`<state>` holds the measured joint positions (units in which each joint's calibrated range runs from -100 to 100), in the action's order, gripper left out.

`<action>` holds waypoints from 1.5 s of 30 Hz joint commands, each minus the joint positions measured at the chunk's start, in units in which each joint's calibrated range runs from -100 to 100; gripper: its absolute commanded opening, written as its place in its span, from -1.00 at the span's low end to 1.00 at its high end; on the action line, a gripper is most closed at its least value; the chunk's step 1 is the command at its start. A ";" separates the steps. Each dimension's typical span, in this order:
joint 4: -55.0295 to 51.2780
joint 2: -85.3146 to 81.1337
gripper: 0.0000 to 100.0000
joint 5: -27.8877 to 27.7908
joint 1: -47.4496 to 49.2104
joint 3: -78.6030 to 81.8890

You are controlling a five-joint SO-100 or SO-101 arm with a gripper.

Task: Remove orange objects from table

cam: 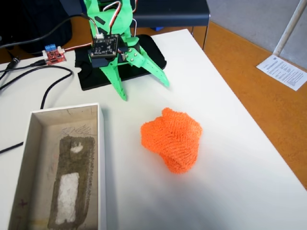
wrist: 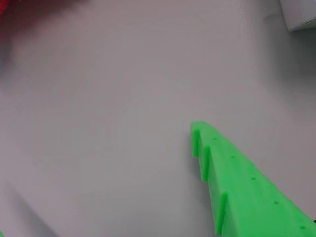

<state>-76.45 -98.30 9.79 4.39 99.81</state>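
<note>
in the wrist view one green finger [wrist: 247,185] of the gripper reaches in from the lower right over bare white table [wrist: 123,123]. nothing is between or against it. a red-orange blur [wrist: 19,12] sits in the top left corner, probably the edge of the cloth, too soft to be sure. a pale box corner [wrist: 301,12] shows at the top right. the risk here is that the target lies almost out of frame, so an approach steered by this camera could drift off line and close on nothing.

in the fixed view the gripper [cam: 144,88] hangs with its two green fingers spread wide apart, tips near the tabletop, holding nothing. the crumpled orange cloth [cam: 172,139] lies on the table between the arm and the near edge, apart from the fingertips. being soft and bunched, it could be pinched by a single fold and slip free, or be pushed along the smooth surface instead of lifted. the open white box [cam: 100,158] stands just left of the cloth; a trailing corner could catch its wall. loose cables [cam: 45,72] run at the left. the table is white and glossy; beyond its right edge is orange-brown floor [cam: 259,96] with a sheet of paper [cam: 285,72] lying on it.
</note>
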 commanded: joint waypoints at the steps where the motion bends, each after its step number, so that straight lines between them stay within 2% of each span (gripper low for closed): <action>1: -0.20 -0.27 -0.07 0.15 0.16 -0.20; 17: -0.20 -0.27 -0.07 0.15 0.31 -0.20; 21: -0.20 -0.27 -0.07 0.29 6.37 -0.20; 23: -0.20 -0.27 -0.07 0.10 3.19 -0.30; 27: 0.94 1.91 -0.07 -11.33 0.31 -5.72; 34: 11.56 26.42 -0.07 -16.61 -2.43 -32.76; 39: 15.69 49.16 -0.07 -12.11 -3.24 -53.69; 42: 17.07 59.74 -0.07 -13.53 -3.31 -59.31; 45: 23.23 66.96 -0.07 -13.92 -2.21 -59.50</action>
<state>-57.87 -38.12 -3.79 1.11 44.36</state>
